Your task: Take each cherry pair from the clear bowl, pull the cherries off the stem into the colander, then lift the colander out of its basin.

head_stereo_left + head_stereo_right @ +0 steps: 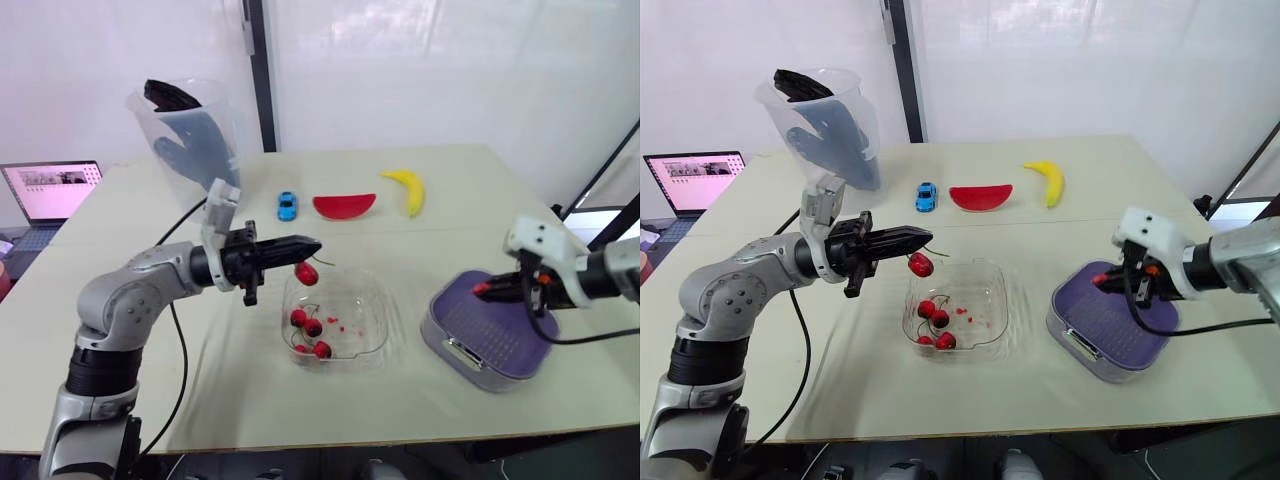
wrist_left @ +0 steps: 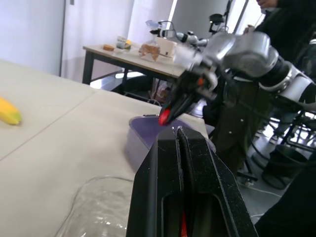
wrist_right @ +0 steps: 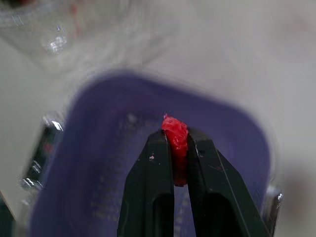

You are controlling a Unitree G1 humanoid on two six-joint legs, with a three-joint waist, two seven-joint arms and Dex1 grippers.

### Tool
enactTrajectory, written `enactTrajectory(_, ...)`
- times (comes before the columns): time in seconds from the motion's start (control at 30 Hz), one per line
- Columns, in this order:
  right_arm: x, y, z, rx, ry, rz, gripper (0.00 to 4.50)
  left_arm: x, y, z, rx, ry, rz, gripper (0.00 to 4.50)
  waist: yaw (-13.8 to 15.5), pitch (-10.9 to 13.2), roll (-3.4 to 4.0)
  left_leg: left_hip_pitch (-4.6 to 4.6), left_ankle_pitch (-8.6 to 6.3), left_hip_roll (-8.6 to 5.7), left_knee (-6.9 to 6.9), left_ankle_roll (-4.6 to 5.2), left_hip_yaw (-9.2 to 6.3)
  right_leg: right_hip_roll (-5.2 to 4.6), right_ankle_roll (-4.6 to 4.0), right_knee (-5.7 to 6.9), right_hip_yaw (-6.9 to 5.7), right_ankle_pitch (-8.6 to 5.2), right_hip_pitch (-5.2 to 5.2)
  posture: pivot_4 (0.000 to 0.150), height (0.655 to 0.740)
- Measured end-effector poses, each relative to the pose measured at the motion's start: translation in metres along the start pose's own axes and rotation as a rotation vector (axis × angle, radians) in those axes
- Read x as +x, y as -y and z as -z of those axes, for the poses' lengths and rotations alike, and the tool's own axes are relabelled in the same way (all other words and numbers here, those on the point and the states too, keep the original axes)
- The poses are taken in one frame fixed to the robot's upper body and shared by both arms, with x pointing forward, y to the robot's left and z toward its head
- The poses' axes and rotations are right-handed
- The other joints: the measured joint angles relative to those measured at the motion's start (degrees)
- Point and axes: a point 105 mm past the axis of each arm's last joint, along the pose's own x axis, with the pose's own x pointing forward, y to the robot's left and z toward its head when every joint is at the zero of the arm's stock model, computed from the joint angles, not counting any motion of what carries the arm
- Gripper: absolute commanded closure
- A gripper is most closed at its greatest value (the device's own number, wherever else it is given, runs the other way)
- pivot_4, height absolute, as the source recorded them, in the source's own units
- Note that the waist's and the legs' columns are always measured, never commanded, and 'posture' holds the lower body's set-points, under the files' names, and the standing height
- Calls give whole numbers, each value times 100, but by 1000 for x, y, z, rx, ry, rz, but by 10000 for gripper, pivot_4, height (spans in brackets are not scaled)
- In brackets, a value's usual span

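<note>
Purple colander (image 1: 495,335) sits in basin (image 1: 432,325), robot's right. Clear bowl (image 1: 372,318) at centre, loose cherries (image 1: 313,327) inside. Left gripper (image 1: 312,247) clenched on stem (image 1: 322,262) above bowl, hanging cherry (image 1: 307,273) below fingertips. Right wrist view reveals right gripper (image 3: 178,134) grasping pinched cherry (image 3: 175,129) over colander.

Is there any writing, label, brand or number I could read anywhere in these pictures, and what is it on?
No text can be read in these views.
On the laptop screen: an open window with small rows, too small to read.
On the clear bowl, colander and toy car: no lettering visible.
</note>
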Motion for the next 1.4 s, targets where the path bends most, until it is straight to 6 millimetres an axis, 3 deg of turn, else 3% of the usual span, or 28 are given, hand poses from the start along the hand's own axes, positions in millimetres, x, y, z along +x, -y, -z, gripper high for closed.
enactTrajectory(0.07, 11, 2, 9, -14, -17, -1, 33342, 0, 0, 1, 7, 2, -3, 45000, -11, 0, 1, 5, 0, 1, -1, -1, 6, 2, 0, 1, 6, 0, 0, 1500, 7400)
enactTrajectory(0.13, 15, 1, 14, -28, -40, -13, 22560, -2, -2, 4, 6, -6, -16, 45000, 3, 4, 6, 4, 1, 2, -2, -2, 4, 4, 0, 1, 6, 0, -1, 1500, 7400)
enactTrajectory(0.3, 8, 4, 12, -44, -54, -33, 350, -4, -4, 4, 21, -9, -36, 45000, 18, 4, 6, 4, 1, 2, -1, -2, 3, 3, 0, -1, 6, 0, 1, 1500, 7400)
enactTrajectory(0.47, -30, 10, -10, -21, -19, -17, 350, -7, -6, 7, 16, -9, -53, 45000, 27, 10, 14, 3, 0, 3, -2, 0, 0, 3, 0, -6, 4, 0, 3, 1500, 7400)
enactTrajectory(0.57, -42, 11, -21, 6, 30, -19, 350, -6, -6, 7, 15, -4, -56, 45000, 20, 10, 14, 6, -1, 3, -2, 1, 1, 3, 0, -7, 4, 0, 6, 1500, 7400)
enactTrajectory(0.8, -28, -4, -17, 80, 66, -97, 350, -2, -7, 4, 15, 14, -49, 45000, 27, 10, 14, 4, -1, 1, 0, 1, 2, -1, 0, -6, 3, 0, 6, 1500, 7400)
enactTrajectory(0.9, -36, -2, -42, 48, 159, -75, 350, 3, -6, -4, 25, 34, -29, 45000, 9, 10, 14, 6, -1, 3, -1, 1, 1, 1, 0, -6, 3, 0, 6, 1500, 7400)
enactTrajectory(1.0, -34, -12, -82, 12, 340, -124, 350, 9, -6, -13, -12, 88, 0, 45000, -8, 12, 10, 10, -1, 6, -2, 0, 0, 7, 0, -5, 4, 0, 8, 1500, 7400)
enactTrajectory(1.2, -2, -45, -152, 15, 626, -327, 350, 13, -12, -32, -26, 115, 34, 45000, 5, 15, 1, 3, 2, 5, 0, -5, -8, 6, -1, -4, 1, 1, 4, 1500, 7400)
enactTrajectory(1.4, 23, -72, -178, 55, 707, -429, 350, 17, -9, -39, -8, 110, 76, 45000, 34, 15, 1, -9, 1, -9, 1, -3, -19, -9, 0, -7, -5, 1, -3, 1500, 7400)
